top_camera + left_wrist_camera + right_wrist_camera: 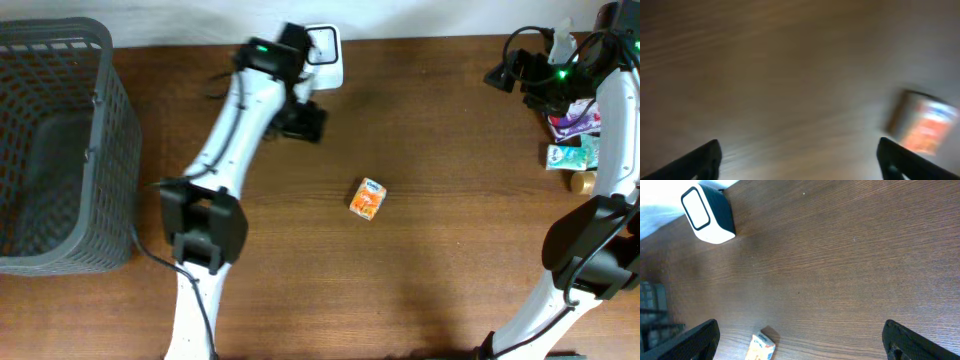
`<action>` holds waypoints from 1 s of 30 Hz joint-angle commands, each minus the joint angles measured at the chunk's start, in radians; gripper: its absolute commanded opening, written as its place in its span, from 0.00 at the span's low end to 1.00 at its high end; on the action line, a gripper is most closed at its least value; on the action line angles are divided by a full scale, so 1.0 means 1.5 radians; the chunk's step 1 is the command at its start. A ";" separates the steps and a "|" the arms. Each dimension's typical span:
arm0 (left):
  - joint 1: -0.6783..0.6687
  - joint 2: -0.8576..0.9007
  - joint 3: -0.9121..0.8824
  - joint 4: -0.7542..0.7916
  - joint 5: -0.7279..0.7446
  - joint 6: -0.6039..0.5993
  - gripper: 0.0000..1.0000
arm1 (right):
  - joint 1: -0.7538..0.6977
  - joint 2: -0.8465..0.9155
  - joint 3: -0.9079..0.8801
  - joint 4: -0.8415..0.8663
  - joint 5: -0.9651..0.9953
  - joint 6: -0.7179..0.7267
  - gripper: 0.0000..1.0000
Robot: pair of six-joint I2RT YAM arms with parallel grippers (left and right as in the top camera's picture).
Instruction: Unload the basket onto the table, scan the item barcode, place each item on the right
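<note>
The item is a small orange and white carton lying flat on the wooden table near the middle, with nothing touching it. My left gripper hovers up and to the left of it, just in front of the white scanner at the table's back edge. In the blurred left wrist view its jaws stand wide open over bare wood, and the carton lies off to the right. My right gripper is open at the far right; its view shows the scanner and the carton.
A grey mesh basket stands at the table's left edge. Several packaged goods are piled at the right edge beside the right arm. Bare wood lies around the carton.
</note>
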 commanded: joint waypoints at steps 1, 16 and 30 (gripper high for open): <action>0.051 -0.001 -0.009 -0.004 -0.078 -0.026 0.99 | -0.001 -0.003 0.007 0.000 0.004 0.003 0.99; 0.141 0.034 -0.014 -0.022 -0.077 -0.026 0.99 | 0.173 0.004 -0.015 -0.134 0.038 0.089 0.68; 0.141 0.034 -0.014 -0.026 -0.078 -0.026 0.99 | 0.520 0.004 -0.249 0.039 0.359 0.448 0.41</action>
